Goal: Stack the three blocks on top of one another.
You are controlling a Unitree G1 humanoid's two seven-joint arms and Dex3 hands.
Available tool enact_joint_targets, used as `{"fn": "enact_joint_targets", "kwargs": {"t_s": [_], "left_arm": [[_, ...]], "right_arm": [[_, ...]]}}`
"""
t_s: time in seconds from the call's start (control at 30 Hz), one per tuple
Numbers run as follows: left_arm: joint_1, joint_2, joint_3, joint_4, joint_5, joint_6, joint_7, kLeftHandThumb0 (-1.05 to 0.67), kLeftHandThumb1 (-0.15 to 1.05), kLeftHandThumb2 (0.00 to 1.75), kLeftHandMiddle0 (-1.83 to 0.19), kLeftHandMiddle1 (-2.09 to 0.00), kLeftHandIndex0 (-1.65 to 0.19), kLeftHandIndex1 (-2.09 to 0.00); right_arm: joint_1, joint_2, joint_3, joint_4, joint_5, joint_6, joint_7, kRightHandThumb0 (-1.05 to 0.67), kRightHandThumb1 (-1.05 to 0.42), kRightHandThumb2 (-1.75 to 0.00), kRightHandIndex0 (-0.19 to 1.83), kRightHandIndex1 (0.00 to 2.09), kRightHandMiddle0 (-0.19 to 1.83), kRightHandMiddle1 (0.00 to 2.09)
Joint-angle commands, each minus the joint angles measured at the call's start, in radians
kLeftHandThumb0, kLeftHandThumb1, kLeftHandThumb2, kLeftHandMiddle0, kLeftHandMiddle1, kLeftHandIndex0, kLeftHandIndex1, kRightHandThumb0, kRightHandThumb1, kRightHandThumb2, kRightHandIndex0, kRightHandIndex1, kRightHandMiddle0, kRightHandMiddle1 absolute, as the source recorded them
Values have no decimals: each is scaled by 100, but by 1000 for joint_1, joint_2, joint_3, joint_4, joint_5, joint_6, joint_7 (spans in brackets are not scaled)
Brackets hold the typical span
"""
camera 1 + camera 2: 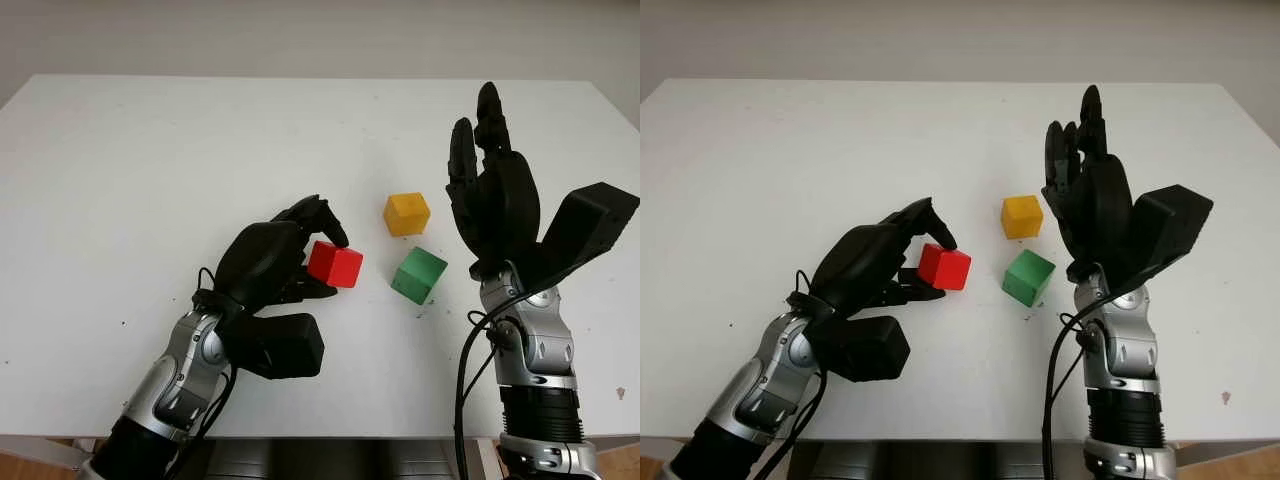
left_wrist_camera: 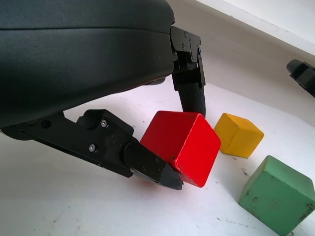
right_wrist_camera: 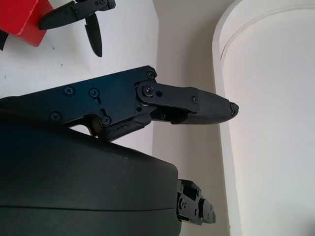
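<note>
My left hand point(image 1: 322, 262) is shut on the red block point(image 1: 335, 264), with one finger over its top and another under its near side. In the left wrist view the red block point(image 2: 184, 145) sits tilted between the fingertips point(image 2: 162, 174), low over the white table point(image 1: 150, 170). The green block point(image 1: 418, 274) lies just right of it, and the yellow block point(image 1: 406, 213) stands behind the green one. My right hand point(image 1: 488, 180) is open and raised upright, to the right of both loose blocks.
The table's front edge point(image 1: 380, 435) runs close under both forearms. A black wrist camera housing point(image 1: 590, 225) juts out to the right of my right hand.
</note>
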Motion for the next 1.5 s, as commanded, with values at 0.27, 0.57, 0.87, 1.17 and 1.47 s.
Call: {"fn": "enact_joint_targets", "kwargs": {"t_s": [0.27, 0.57, 0.87, 1.17, 1.47], "left_arm": [[15, -2, 4, 19, 39, 63, 27, -28, 101, 5, -18, -7, -27, -170], [4, -21, 4, 26, 92, 106, 105, -29, 105, 8, -15, -5, -18, -179], [-2, -17, 0, 3, 106, 156, 64, -34, 105, 12, -13, -5, -11, -118], [-3, 1, 15, -21, 28, 116, -16, -51, 105, 20, 8, -2, 9, -12], [-2, 45, 64, -40, -141, -62, -43, -74, 105, 18, 19, 0, 19, 0]], "right_arm": [[7, -13, -5, -26, -2, 1, 4, -67, -105, -52, -19, 2, -19, 3], [9, -14, -6, -26, -1, 1, 4, -68, -105, -52, -19, 3, -19, 3], [6, -15, -9, -22, 6, 4, 10, -69, -105, -51, -19, 2, -19, 3], [5, -16, -6, -22, -2, 7, 5, -68, -105, -52, -19, 3, -19, 4], [6, -17, -4, -28, -5, 12, 4, -68, -105, -51, -19, 3, -19, 3]]}}
